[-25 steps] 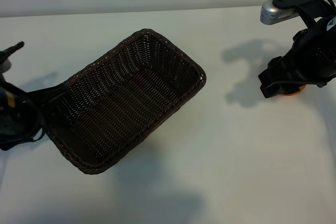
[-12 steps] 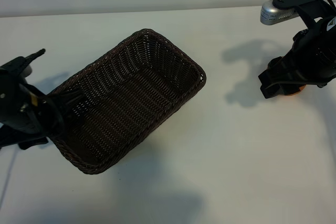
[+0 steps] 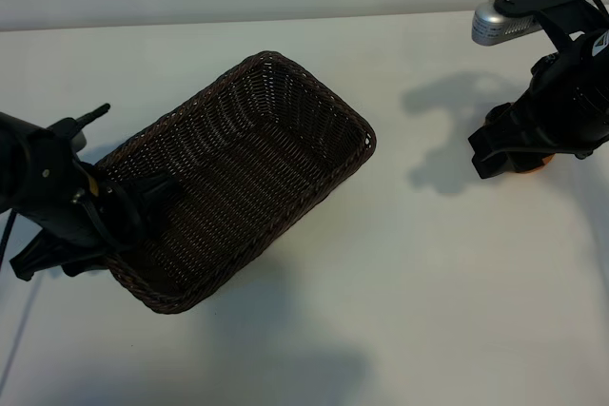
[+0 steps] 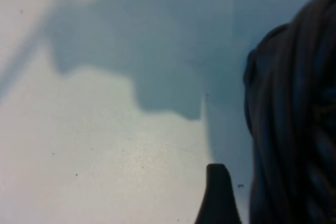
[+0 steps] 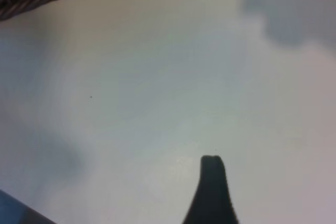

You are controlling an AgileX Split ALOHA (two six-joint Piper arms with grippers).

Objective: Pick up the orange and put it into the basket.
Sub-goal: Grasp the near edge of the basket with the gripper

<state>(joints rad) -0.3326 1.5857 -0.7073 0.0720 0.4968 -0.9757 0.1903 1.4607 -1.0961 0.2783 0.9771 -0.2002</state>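
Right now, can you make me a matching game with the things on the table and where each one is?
Things:
1. basket
2. orange
3. left tool
4. right tool

Places:
A. peeking out under the arm at the table's right side
B. at the basket's left end
C. in the middle of the table, nothing inside
D. high over the table

Pairs: 1-C, 2-A, 3-B, 4-D
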